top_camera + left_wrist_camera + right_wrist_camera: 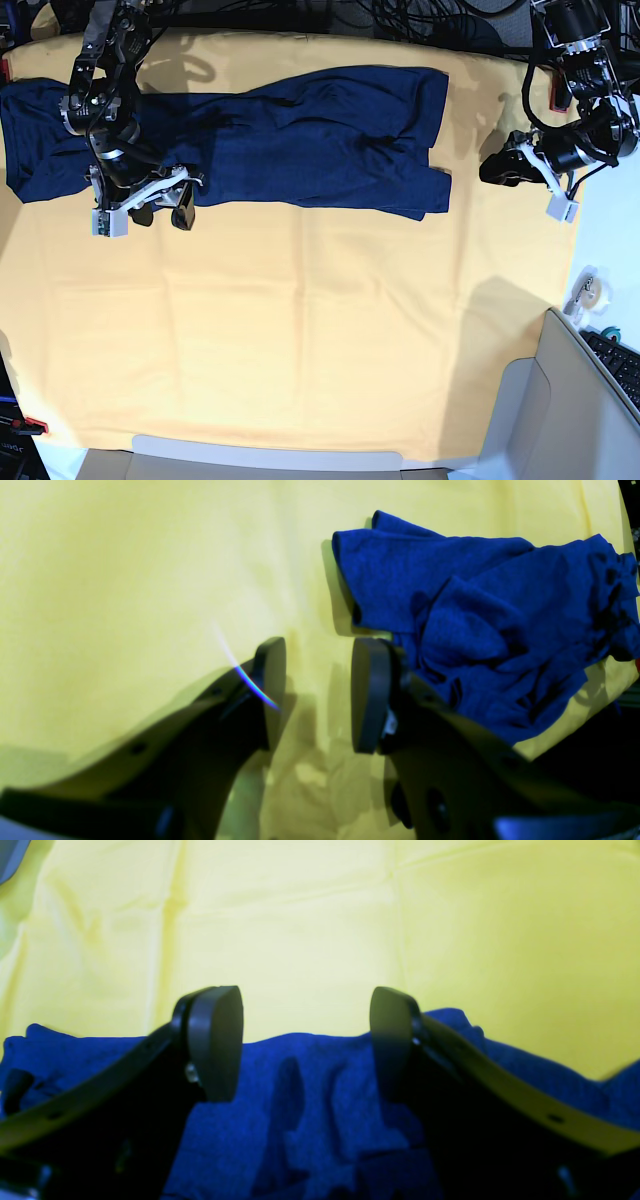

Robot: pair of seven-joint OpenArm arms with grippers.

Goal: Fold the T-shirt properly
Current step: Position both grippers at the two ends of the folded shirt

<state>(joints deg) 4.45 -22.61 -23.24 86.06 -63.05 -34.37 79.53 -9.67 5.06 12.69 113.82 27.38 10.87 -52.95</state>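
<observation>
a dark blue t-shirt (300, 140) lies spread sideways along the far part of a big yellow cloth (300, 330). the right gripper (305, 1040) hangs over the shirt's near edge, its jaws apart with nothing between them. the left gripper (317, 695) sits beside the shirt's bunched end, over bare yellow cloth, jaws also apart and empty. a keyboard (618, 362) shows at the corner of the base view.

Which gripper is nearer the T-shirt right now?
Right. The right gripper hangs open over the T-shirt edge; the left gripper is open beside its other end, off the fabric.
</observation>
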